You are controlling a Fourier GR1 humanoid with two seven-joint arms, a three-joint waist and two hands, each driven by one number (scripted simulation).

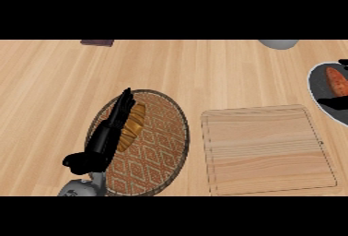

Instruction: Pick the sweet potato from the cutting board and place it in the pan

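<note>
Lying with fingers straight and pressed together, the left hand [108,133] covers one loaf [134,124] on one round woven plate [163,152]. Just to the right, one board [265,152] rests on the bench [204,69]. One sweet potato [336,82] lies in one pan [316,85] at the right edge. Whether the black shape [332,103] at the pan's rim is the right hand, I cannot tell.

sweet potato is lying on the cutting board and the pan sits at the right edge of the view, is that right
Not quite. The sweet potato lies in the pan, not on the cutting board. The pan does sit at the right edge of the view, as you say. The head view shows this.
</note>
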